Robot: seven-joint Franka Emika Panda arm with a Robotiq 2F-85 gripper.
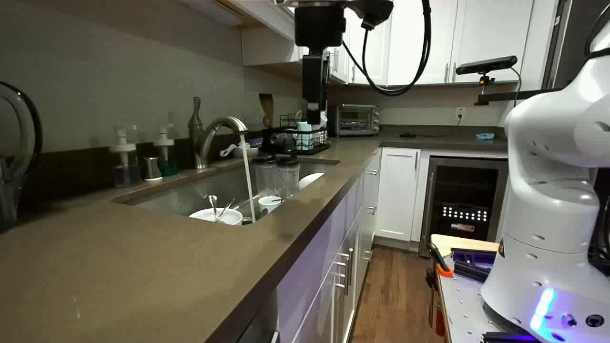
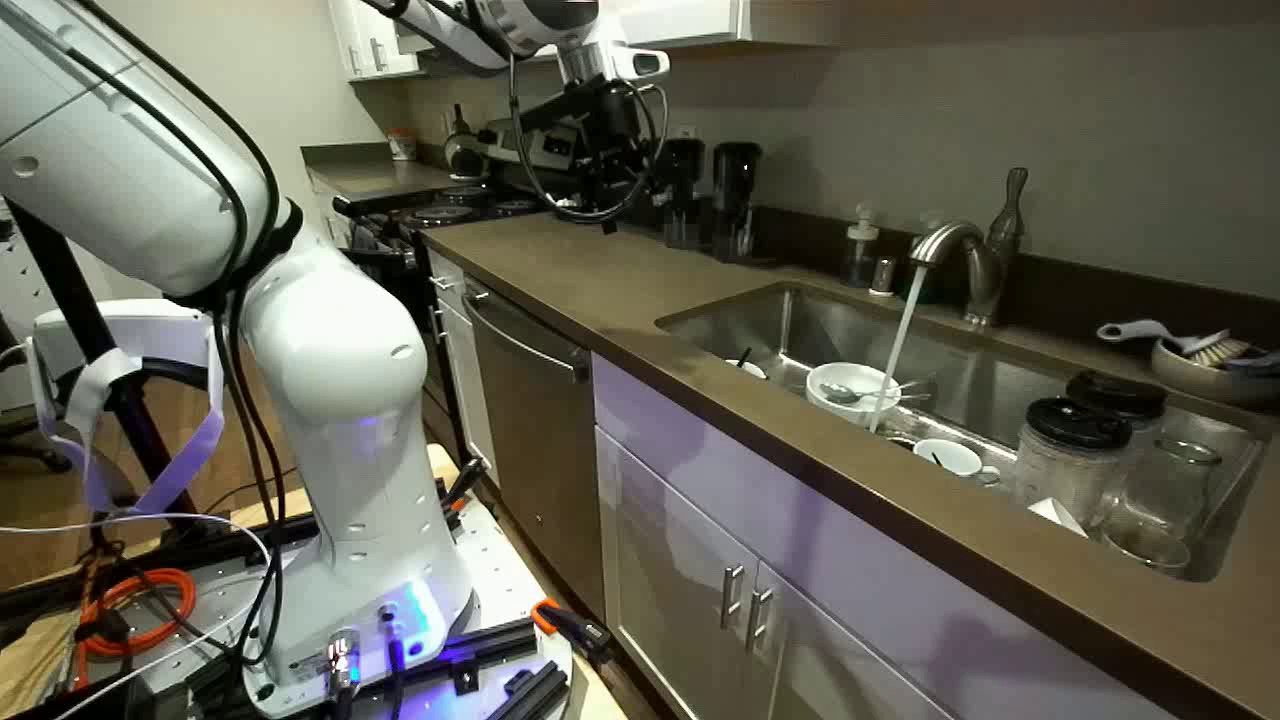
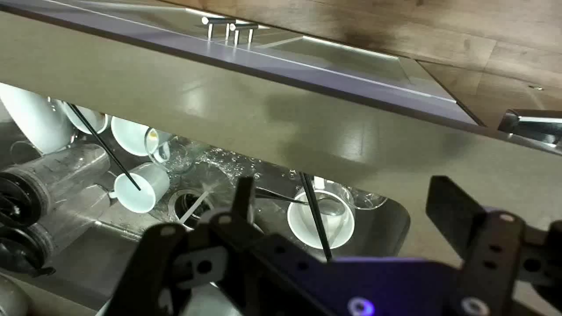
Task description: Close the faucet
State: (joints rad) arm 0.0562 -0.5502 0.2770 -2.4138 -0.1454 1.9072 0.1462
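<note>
Wrist view: my gripper (image 3: 341, 197) is released, its two fingers (image 3: 243, 197) spread wide apart over the counter (image 3: 175, 96) and sink (image 3: 83, 267); this view alone shows the gap between them. It also looks down on the drain (image 3: 183, 204), at 8 o'clock from the frame's centre, crossed by one stream of water (image 3: 195, 206). An exterior view alone shows one stove (image 2: 460, 208), between 10 and 11 o'clock from centre. An exterior view alone shows one toaster oven (image 1: 357, 121), between 1 and 2 o'clock, and one dish rack (image 1: 318, 148), near 12.

The faucet (image 1: 204, 147) stands on the counter at the rear edge of the sink; in an exterior view it lies between 8 and 9 o'clock from my gripper, and apart from it. It is silver metal, with an arched spout (image 1: 228, 123) bending downward and a slim handle (image 2: 1008, 215) rising above the arch. It is running: the stream falls from the spout into the sink.

Counts: faucet, one; soap dispensers (image 1: 125, 159), two, between 8 and 9 o'clock from the faucet; clear jars with black lids (image 2: 1070, 460), two, in the sink at about 5 o'clock from the faucet; straight black sticks (image 3: 103, 147), two in the wrist view, at 9 and 5 o'clock.
</note>
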